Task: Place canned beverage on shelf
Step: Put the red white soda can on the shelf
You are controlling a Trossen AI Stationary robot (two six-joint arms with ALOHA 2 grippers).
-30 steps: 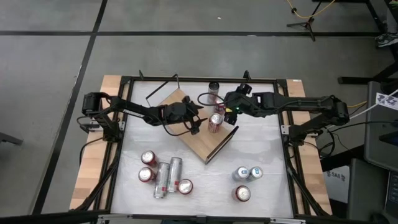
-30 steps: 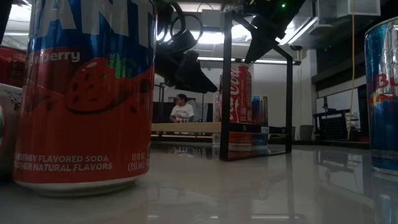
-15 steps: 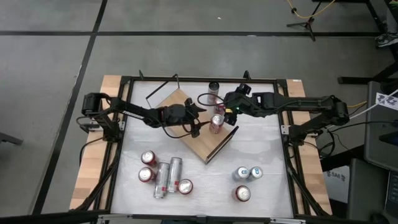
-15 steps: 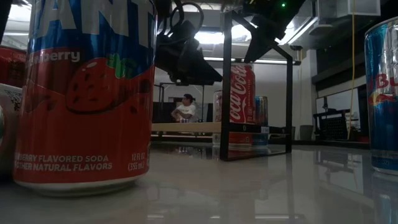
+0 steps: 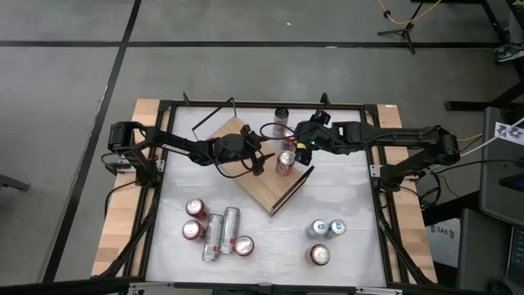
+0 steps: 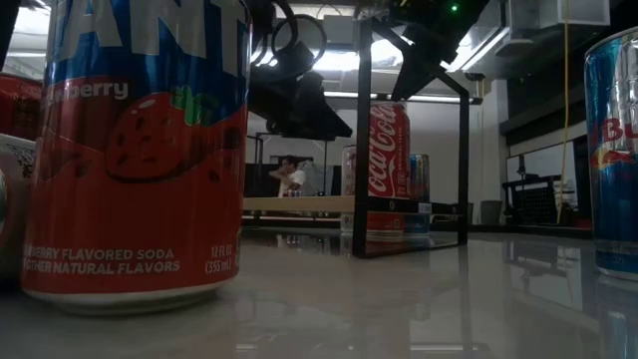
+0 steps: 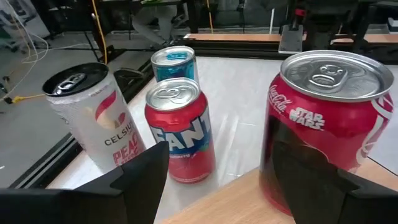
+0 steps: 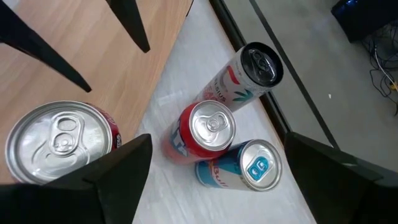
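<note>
A red Coca-Cola can [image 5: 284, 162] stands upright on its base on the light-brown wooden shelf [image 5: 258, 184], near the board's far right edge. It also shows in the low view [image 6: 387, 165]. My left gripper [image 5: 260, 160] is open over the board, level, just left of the can [image 7: 323, 124]. My right gripper [image 5: 296, 152] is open just above and to the right of the can, pointing down. The can's top [image 8: 59, 140] shows beside one of its fingers [image 8: 115, 171], outside the gap.
Black wire rails stand at the shelf's ends [image 5: 214, 115] [image 5: 292, 188]. One can stands at the table's far edge [image 5: 282, 115]. Several cans stand and lie near left [image 5: 214, 231]. Three cans stand near right [image 5: 323, 238]: two blue-topped ones, a red one.
In the low view the Coca-Cola can has shifted a little toward the table's right. My left gripper has risen a little beside it over the shelf.
</note>
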